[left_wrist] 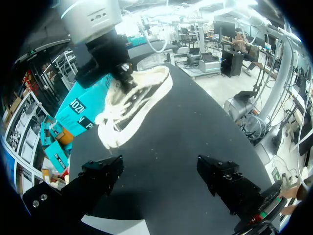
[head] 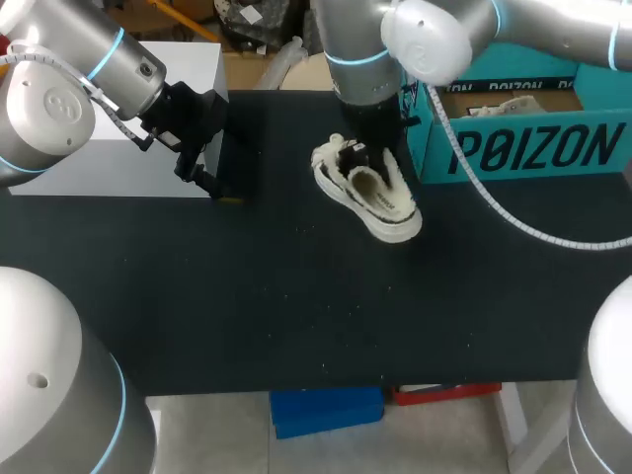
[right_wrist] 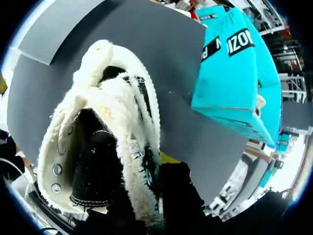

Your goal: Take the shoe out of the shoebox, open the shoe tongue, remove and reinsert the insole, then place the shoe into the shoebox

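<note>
Lettering [head: 538, 148] in black marks the teal shoebox [head: 523, 118] beside the white shoe [head: 390, 212].

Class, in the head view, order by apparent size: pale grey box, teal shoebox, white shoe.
Tied largest: pale grey rectangular box and teal cardboard shoebox, both partly hidden, so unranked.
Smallest: white fuzzy fabric shoe.

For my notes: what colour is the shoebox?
The shoebox is turquoise with black lettering; head view.
</note>
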You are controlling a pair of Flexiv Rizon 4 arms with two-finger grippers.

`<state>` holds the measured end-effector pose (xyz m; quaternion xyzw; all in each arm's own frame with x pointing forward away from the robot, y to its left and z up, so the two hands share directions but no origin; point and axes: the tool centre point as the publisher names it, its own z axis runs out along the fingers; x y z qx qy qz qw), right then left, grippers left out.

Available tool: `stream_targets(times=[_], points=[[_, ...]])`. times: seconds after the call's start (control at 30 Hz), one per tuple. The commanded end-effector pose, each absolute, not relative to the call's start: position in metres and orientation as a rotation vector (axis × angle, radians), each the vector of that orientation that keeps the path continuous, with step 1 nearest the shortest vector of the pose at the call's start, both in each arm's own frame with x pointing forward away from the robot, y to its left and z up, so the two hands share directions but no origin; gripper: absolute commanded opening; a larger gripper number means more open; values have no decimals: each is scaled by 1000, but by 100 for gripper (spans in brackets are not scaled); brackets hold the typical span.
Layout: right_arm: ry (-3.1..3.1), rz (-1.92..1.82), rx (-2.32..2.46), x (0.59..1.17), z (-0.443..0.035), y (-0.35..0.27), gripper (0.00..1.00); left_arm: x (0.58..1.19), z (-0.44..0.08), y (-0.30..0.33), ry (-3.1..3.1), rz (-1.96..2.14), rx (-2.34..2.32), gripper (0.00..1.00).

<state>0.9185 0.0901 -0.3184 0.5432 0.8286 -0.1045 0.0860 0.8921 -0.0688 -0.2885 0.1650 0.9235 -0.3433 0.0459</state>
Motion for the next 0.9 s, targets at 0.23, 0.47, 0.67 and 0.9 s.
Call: stream_targets(times=[0.23, 0.47, 0.67, 0.9], points=[[2799, -235, 799, 921, -179, 68, 0, 891, -289, -68, 2819, -1044, 504, 100], [2799, -235, 799, 921, -179, 68, 0, 891, -289, -68, 2819, -1044, 504, 100], [2799, -235, 799, 921, -179, 68, 0, 891, -289, -68, 2819, -1044, 504, 100], [2783, -254, 790, 928, -181, 63, 0, 891, -289, -68, 2819, -1044, 504, 100]])
